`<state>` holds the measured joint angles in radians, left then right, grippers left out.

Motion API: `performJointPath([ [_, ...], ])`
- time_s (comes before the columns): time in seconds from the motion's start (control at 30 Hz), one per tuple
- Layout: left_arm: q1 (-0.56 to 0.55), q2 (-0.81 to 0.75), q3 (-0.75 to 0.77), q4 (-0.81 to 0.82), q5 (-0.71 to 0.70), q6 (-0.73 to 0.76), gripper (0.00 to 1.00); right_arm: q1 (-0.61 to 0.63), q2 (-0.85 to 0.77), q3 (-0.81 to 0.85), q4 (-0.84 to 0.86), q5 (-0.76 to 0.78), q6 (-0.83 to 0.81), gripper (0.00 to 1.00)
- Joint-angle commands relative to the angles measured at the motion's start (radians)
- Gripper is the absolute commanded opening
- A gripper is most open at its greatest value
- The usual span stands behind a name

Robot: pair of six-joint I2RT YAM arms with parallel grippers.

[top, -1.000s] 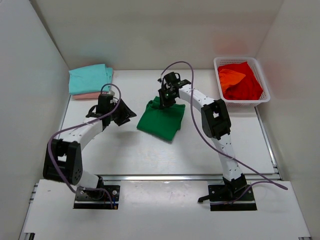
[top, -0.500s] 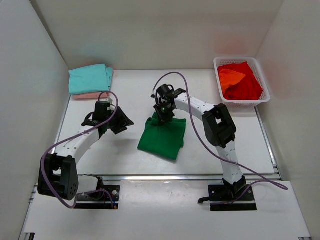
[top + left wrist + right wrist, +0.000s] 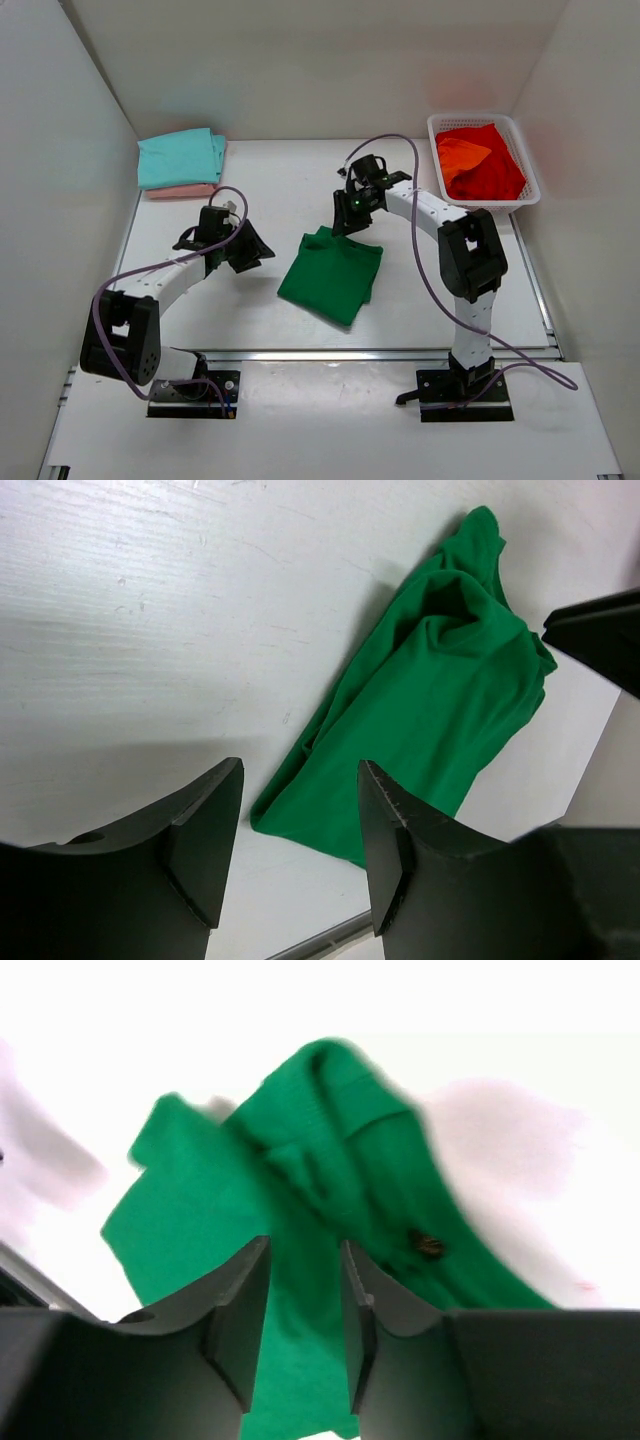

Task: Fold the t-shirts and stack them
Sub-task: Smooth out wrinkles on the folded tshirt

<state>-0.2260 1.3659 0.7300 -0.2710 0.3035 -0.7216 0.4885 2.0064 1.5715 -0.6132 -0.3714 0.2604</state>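
A dark green t-shirt (image 3: 330, 275) lies folded and flat in the middle of the table, also seen in the left wrist view (image 3: 440, 690) and the right wrist view (image 3: 300, 1150). My right gripper (image 3: 346, 222) hovers over its far edge, open (image 3: 304, 1245), with nothing between its fingers. My left gripper (image 3: 250, 247) is left of the shirt, open (image 3: 300, 770) and empty, a little apart from the cloth. A folded teal t-shirt (image 3: 180, 157) rests on a pale pink one (image 3: 180, 191) at the back left. Red (image 3: 490, 178) and orange (image 3: 462, 152) t-shirts sit crumpled in the basket.
A white lattice basket (image 3: 529, 172) stands at the back right against the wall. White walls close in the left, back and right sides. A metal rail (image 3: 340, 354) runs along the table's near edge, by the arm bases.
My right gripper has let go of the green t-shirt and drawn back to its far edge. The shirt now lies flatter and nearer the front. The left gripper shifted slightly.
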Motion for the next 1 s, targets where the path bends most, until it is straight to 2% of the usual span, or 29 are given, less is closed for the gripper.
performJointPath([
  [0.0,-0.012,0.001,0.006,0.041,0.031,0.017,0.6,-0.016,-0.015,0.007,0.081,0.014,0.068,0.33],
  [0.03,-0.013,0.005,0.011,0.033,0.037,0.022,0.6,-0.019,-0.006,0.03,0.064,0.043,0.079,0.37],
  [0.13,-0.01,0.022,0.023,0.044,0.039,0.037,0.6,-0.01,0.005,0.074,0.037,0.083,0.068,0.39],
  [0.33,-0.016,0.065,0.078,0.052,0.04,0.071,0.61,0.004,-0.063,-0.001,0.086,-0.011,-0.003,0.53],
  [0.5,-0.012,0.093,0.072,0.079,0.054,0.077,0.61,0.033,-0.035,-0.004,0.089,0.018,-0.024,0.56],
  [0.73,-0.073,0.119,0.066,0.11,0.072,0.054,0.59,0.064,0.051,0.074,0.064,0.051,-0.03,0.59],
  [0.83,-0.084,0.125,0.049,0.127,0.071,0.036,0.59,0.07,0.089,0.105,0.035,0.135,-0.023,0.59],
  [0.93,-0.072,0.137,0.054,0.124,0.063,0.06,0.6,0.07,0.115,0.11,0.015,0.19,0.011,0.57],
  [0.97,-0.064,0.144,0.065,0.107,0.068,0.077,0.6,0.068,0.129,0.119,0.003,0.199,0.028,0.52],
])
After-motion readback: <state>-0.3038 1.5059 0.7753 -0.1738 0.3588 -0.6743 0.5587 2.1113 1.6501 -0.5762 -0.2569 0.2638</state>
